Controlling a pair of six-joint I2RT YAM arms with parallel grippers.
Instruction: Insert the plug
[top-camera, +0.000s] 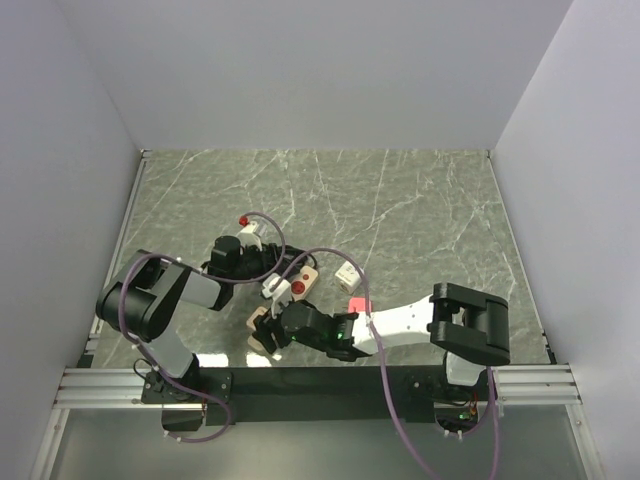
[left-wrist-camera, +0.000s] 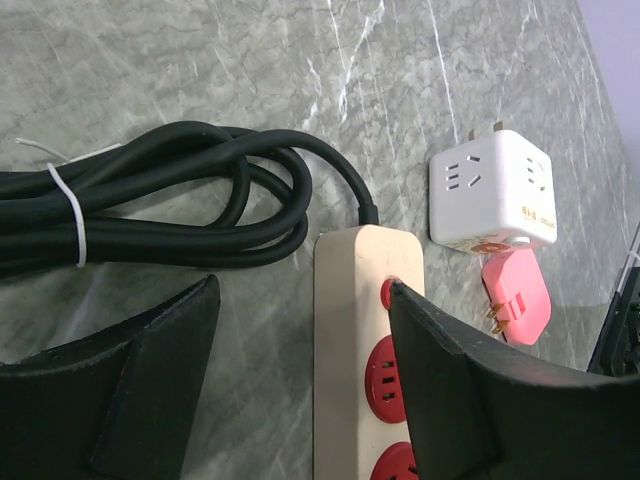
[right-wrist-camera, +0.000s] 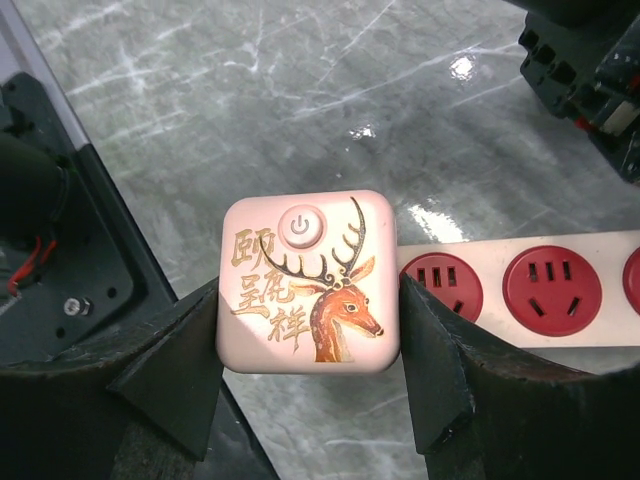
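The right gripper (right-wrist-camera: 310, 292) has its jaws closed on a pink deer-print cube plug (right-wrist-camera: 308, 285), one finger flat against each side and the power button facing up. The cube sits over the near-left end of the cream power strip (left-wrist-camera: 345, 290), just beside the first red socket (right-wrist-camera: 440, 285) that shows. I cannot tell whether its prongs have entered the socket beneath, because the cube's own body hides that.

The left gripper (left-wrist-camera: 303, 288) stands wide over the strip's far end and holds nothing. The strip lies between its fingers, close to one and well apart from the other.

The step in hand looks to me like seating the cube. It should go well if the cube is level, its edges square to the strip, and the push goes straight down with no twist. A tilted cube would likely jam on one prong. The strip looks light enough to skid on the marble table (top-camera: 400, 200), so the left gripper would do best to pin or clamp it first. I would let go only once the cube's base sits flush.

The coiled black cable (left-wrist-camera: 170, 200), the white cube adapter (left-wrist-camera: 490, 195) and a small pink plug (left-wrist-camera: 515, 300) lie off to the sides, clear of the push.
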